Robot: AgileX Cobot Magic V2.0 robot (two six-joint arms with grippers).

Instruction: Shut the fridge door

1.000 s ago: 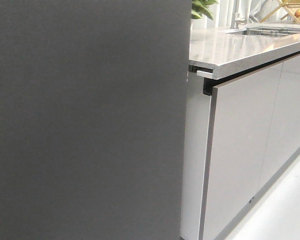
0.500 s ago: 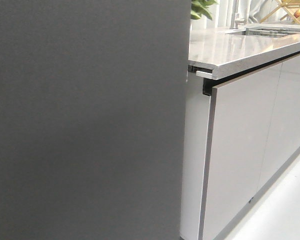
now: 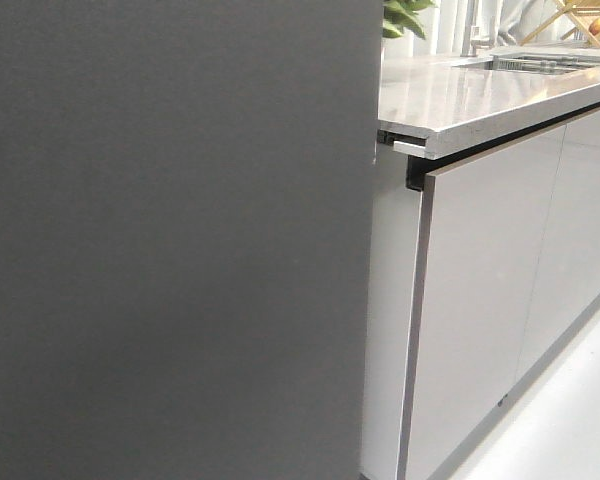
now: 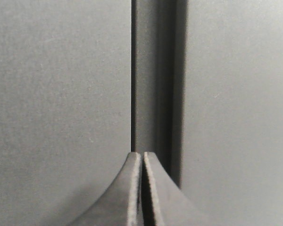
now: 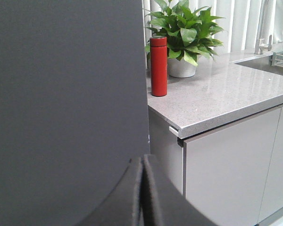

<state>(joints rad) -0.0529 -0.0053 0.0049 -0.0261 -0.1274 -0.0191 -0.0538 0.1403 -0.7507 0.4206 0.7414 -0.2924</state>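
Note:
The fridge door is a tall matte dark-grey panel filling the left of the front view; its right edge stands next to the pale stone countertop. It also fills the left of the right wrist view. In the left wrist view two dark-grey panels meet at a narrow vertical gap. My left gripper is shut and empty, its tip at that gap. My right gripper is shut and empty, close to the door's right edge. Neither gripper shows in the front view.
Glossy light-grey cabinet fronts run to the right under the countertop. A red bottle and a potted green plant stand on the counter near the door's edge. A sink lies farther right.
The front view has shifted very slightly; the door and counter look the same.

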